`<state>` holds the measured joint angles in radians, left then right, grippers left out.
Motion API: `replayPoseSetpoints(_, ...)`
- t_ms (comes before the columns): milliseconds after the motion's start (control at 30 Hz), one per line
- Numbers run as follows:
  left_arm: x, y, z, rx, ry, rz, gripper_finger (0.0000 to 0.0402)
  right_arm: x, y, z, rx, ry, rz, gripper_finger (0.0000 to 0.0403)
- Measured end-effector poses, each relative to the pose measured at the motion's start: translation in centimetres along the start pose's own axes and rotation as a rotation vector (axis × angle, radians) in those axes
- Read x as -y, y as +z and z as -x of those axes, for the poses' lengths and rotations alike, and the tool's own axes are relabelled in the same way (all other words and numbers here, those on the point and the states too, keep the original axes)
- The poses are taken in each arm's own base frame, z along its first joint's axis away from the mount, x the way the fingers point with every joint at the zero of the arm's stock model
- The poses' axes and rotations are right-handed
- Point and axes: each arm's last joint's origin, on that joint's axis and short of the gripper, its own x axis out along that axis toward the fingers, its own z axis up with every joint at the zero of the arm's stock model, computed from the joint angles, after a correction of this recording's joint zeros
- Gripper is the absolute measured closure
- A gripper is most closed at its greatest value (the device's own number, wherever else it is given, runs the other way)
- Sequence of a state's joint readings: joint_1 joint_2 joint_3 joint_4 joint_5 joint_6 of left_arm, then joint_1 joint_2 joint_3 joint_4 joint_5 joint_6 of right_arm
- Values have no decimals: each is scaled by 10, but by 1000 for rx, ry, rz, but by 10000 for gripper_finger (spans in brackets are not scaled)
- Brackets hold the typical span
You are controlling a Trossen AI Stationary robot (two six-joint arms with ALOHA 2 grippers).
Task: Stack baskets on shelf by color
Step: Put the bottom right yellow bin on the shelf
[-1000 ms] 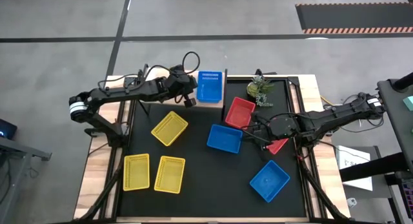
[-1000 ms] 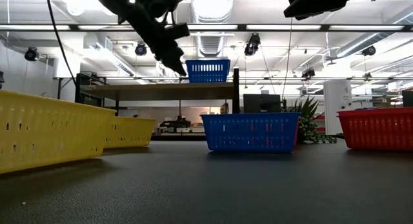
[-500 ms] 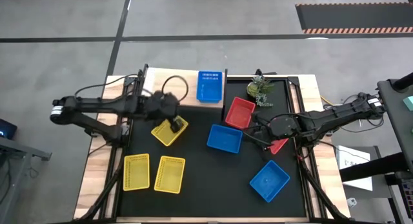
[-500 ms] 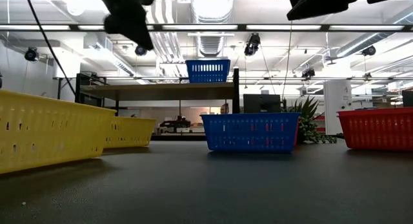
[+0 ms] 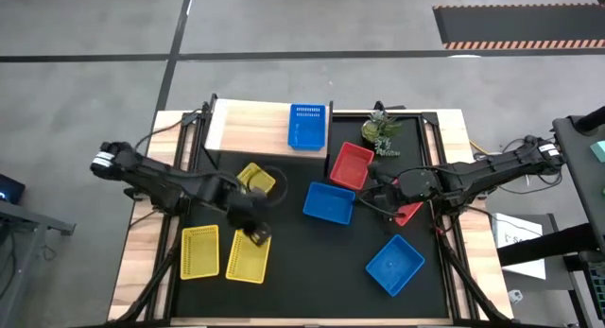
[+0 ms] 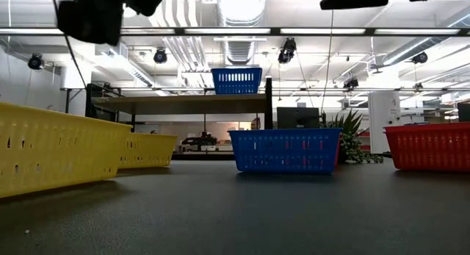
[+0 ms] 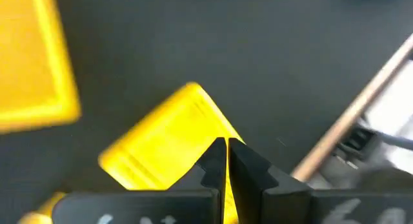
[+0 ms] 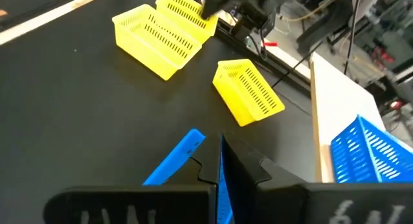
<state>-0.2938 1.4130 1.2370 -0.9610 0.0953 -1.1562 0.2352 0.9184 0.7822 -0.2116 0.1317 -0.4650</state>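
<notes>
A blue basket [image 5: 307, 127] stands on the right end of the pale-wood shelf [image 5: 250, 125]. On the black table lie three yellow baskets [image 5: 255, 181] [image 5: 199, 251] [image 5: 248, 257], two blue baskets [image 5: 329, 202] [image 5: 394, 264] and two red baskets [image 5: 351, 164] [image 5: 408, 214]. My left gripper [image 5: 255, 235] is shut and empty, up in the air over the near yellow basket [image 7: 161, 153]. My right gripper [image 5: 376, 198] is shut and empty, hovering just right of the middle blue basket [image 8: 174, 161]. Its arm hides part of the second red basket.
A small green potted plant [image 5: 381, 129] stands at the table's far edge, right of the shelf. Bare black tabletop [image 5: 312, 262] lies between the near yellow baskets and the near blue basket. Wooden borders run along the table's left and right sides.
My left gripper has gone from beside the blue basket on the shelf toward the table's near edge and now hangs over the near yellow baskets. The blue basket stays on the shelf.
</notes>
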Motion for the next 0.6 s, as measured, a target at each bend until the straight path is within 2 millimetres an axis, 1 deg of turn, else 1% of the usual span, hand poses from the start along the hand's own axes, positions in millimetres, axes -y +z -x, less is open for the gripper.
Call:
replayPoseSetpoints(100,23,-10,-8,-70,-14,75,402,0,1,0,9,-4,36,394)
replayPoseSetpoints(233,49,-29,-13,-147,19,199,402,1,2,0,19,-10,77,394)
replayPoseSetpoints(333,64,-42,-16,-169,49,294,402,1,2,0,25,-14,90,394)
replayPoseSetpoints(400,73,-50,-21,-180,59,318,402,1,2,0,25,-13,92,394)
replayPoseSetpoints(433,76,-54,-26,-188,64,303,402,1,2,0,25,-13,92,394)
replayPoseSetpoints(467,79,-58,-30,-206,64,247,402,1,2,0,25,-12,91,394)
replayPoseSetpoints(600,87,-80,-42,-336,35,-178,402,0,3,0,51,33,107,394)
